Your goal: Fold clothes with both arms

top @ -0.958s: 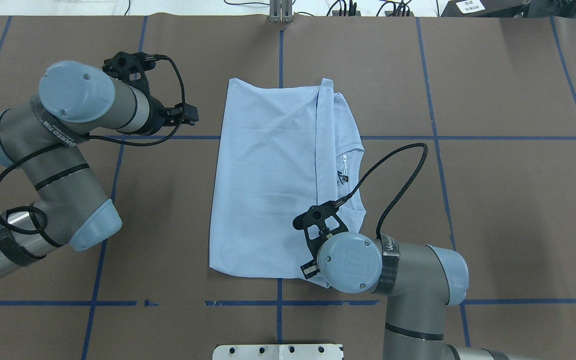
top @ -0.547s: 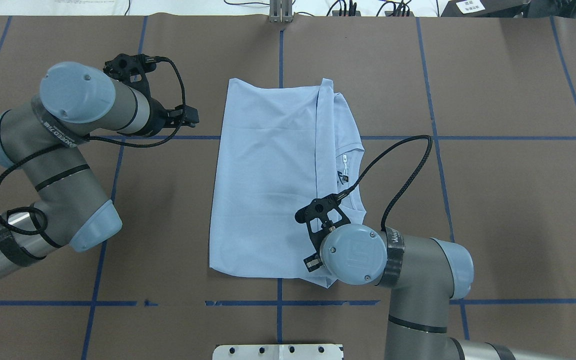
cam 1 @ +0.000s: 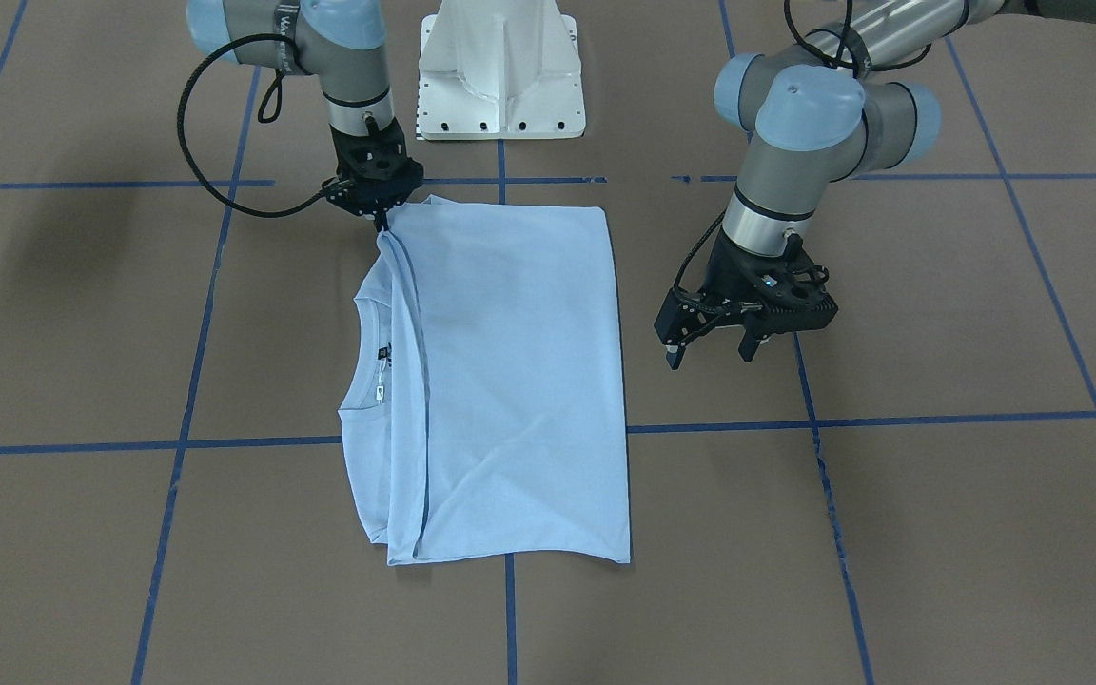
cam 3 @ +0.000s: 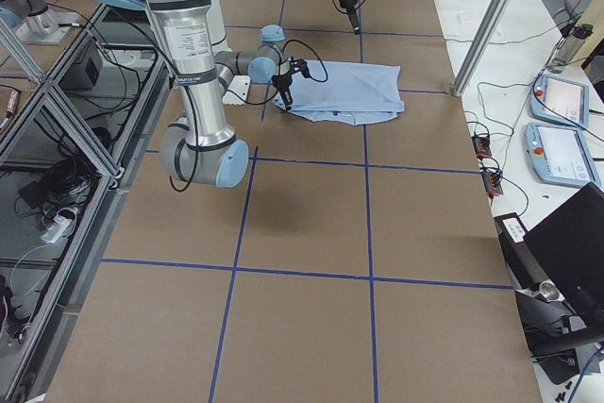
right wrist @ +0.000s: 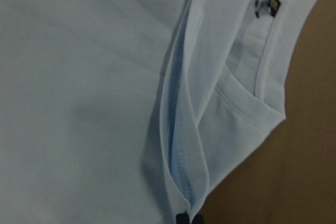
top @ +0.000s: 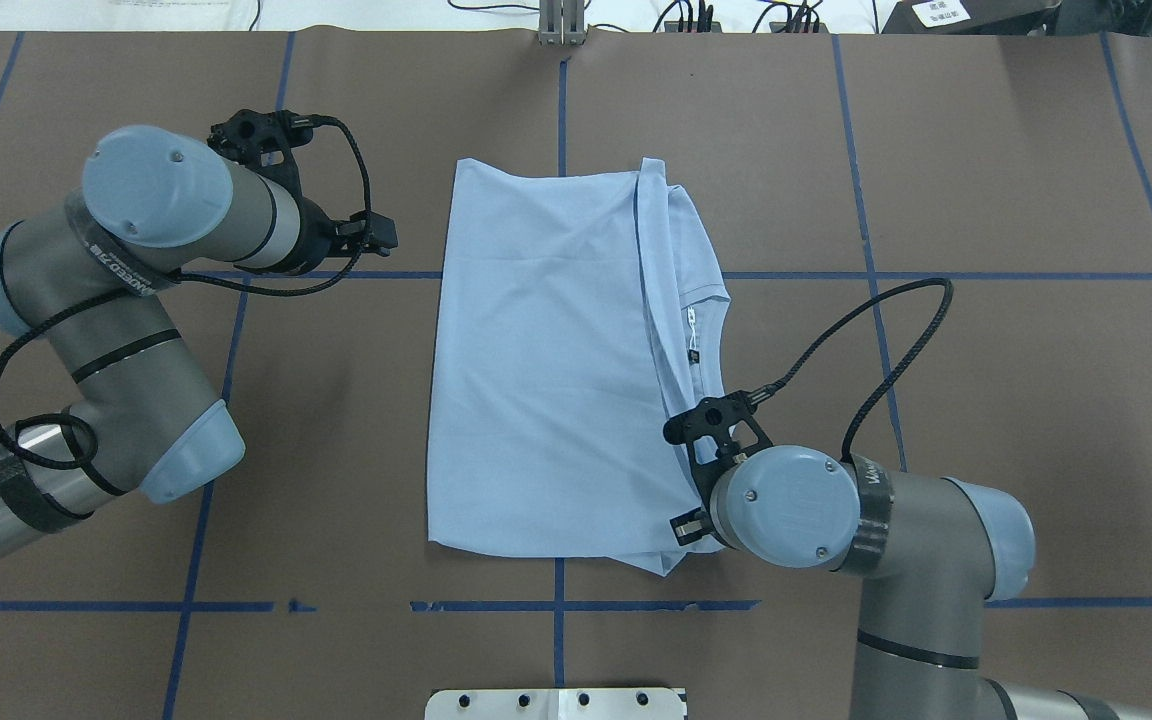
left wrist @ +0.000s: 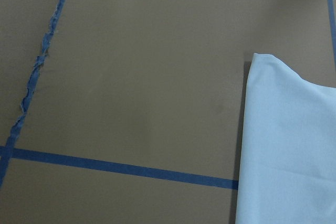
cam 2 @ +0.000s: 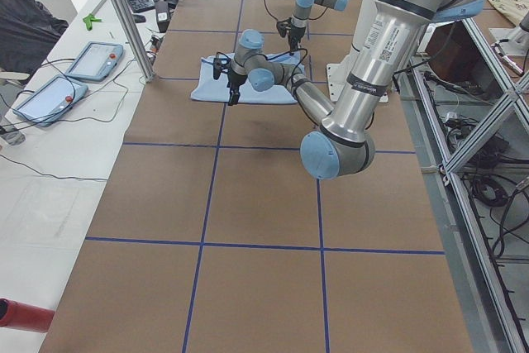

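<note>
Exterior front-facing: right fingers (right wrist: 182,219) clamped on T-shirt (cam 1: 510,362) corner, left fingers (cam 1: 673,354) spread, empty.

T-shirt (top: 536,380) pale blue; neck label (cam 1: 383,353) black; table (top: 1016,420) brown; tape grid (top: 1036,275) blue.

Pale blue T-shirt (top: 536,380) folded lengthwise, lying flat; right claw (cam 1: 380,225) pinches its corner; left claw (cam 1: 710,355) spread, just beside.
</note>
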You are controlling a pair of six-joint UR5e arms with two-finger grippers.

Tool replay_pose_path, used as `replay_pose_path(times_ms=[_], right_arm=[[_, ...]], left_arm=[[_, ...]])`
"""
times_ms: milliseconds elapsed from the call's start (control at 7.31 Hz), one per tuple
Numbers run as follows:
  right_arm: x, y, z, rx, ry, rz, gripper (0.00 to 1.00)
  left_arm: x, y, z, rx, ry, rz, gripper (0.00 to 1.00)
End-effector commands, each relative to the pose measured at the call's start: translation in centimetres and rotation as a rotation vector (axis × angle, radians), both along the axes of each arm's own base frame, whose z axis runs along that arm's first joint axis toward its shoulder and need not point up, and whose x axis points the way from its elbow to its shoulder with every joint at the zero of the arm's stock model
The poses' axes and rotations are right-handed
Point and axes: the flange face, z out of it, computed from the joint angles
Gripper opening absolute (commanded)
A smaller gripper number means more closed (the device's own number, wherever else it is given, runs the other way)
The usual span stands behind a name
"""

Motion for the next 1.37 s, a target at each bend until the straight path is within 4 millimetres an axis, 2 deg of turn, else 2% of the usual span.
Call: replay_pose_path(times_ms=[0, 137, 274, 410, 547, 821, 1231], right_arm=[[1.0, 0.3, 0.6, -0.059, -0.008, 0.051, 0.88], [2.1, -1.6, -0.2, -0.056, -0.020, 0.082, 1.00], [3.6, -3.8, -0.3, -0.077, -0.031, 0.097, 1.00], [4.1, -5.6, -1.2, -0.079, -0.044, 0.108, 1.00], [3.0, -7.8, -2.8, -0.057, -0.052, 0.116, 1.00], [-1.4, -10.5, -3.3, -0.050, -0.013, 0.107, 1.00], [-1.6, -10.5, -1.7, -0.067, 0.093, 0.063, 1.00]], left_arm=[[0.1, -0.1, 0.2, -0.001, -0.003, 0.001, 1.00], [0.1, -0.1, 0.2, 0.002, -0.004, 0.002, 1.00], [0.1, -0.1, 0.2, 0.002, -0.004, 0.004, 1.00], [0.1, -0.1, 0.2, 0.003, -0.005, 0.005, 1.00], [0.1, -0.1, 0.2, 0.004, -0.003, 0.005, 1.00], [0.1, -0.1, 0.4, 0.002, -0.006, 0.005, 1.00], [0.1, 0.0, 0.0, 0.005, 0.000, 0.006, 1.00]])
